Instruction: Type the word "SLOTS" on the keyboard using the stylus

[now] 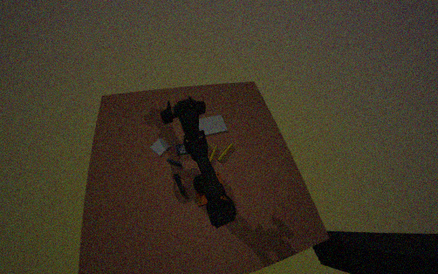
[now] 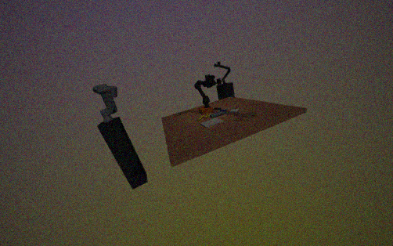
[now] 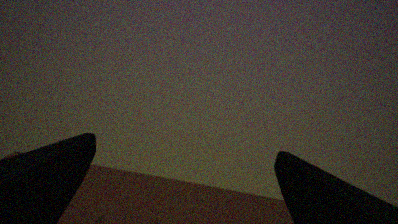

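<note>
Spread wide and holding nothing, the gripper [image 3: 185, 165] hangs above the brown desk [image 3: 165, 200], its two dark fingers well apart. Down on the desk, a pale keyboard [image 1: 213, 125] lies just beside the black arm [image 1: 202, 161]; which small item is the stylus, I cannot tell.

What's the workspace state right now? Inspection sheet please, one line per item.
Surface: brown desk, dimly lit.
Job's things: pale flat slab, likely the keyboard; stylus not identifiable among the small items.
Clutter: two yellow sticks, a small pale card, dark small pieces beside the arm.
Claw: wide open, holding nothing, fingers aimed past the desk's far edge.
Cables: nothing seen.
Surroundings: dark block with a grey device off the desk; another dark stand behind it.
</note>
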